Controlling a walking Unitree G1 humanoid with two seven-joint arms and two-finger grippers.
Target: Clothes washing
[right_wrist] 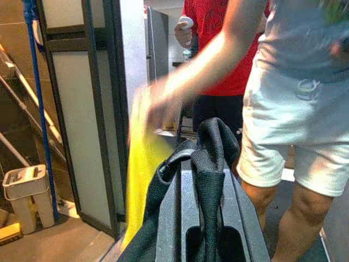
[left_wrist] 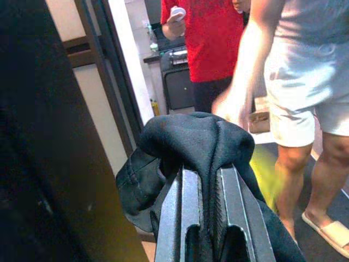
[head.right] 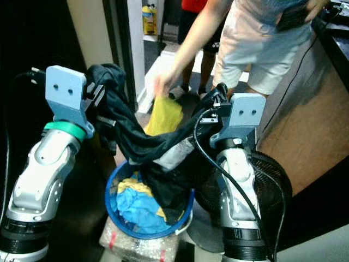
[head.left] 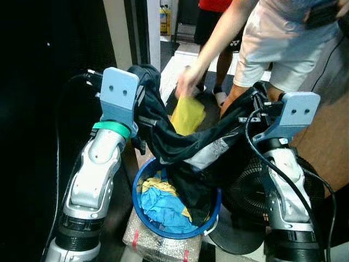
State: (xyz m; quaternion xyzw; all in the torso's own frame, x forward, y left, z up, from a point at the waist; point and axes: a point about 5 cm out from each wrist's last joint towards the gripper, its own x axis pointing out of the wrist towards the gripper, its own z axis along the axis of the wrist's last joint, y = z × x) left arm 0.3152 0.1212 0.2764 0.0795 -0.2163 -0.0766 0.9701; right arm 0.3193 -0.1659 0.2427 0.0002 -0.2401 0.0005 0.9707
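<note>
Two grippers are holding a black garment (head.left: 180, 144) stretched across the middle of the frame: the left gripper (left_wrist: 204, 218) is pinching one bunched end at upper left, the right gripper (right_wrist: 207, 218) is clamping the other at right. Below it, at bottom centre, a blue basket (head.left: 143, 215) is holding blue and yellow clothes (head.left: 158, 204). Farther back, a person's hand (head.left: 188, 82) is gripping a yellow cloth (head.left: 188, 115).

The person's hand (right_wrist: 163, 106) and yellow cloth (right_wrist: 143, 169) are motion-blurred, while the black garment (head.left: 185, 147) hides much of the blue basket (head.left: 143, 215).
</note>
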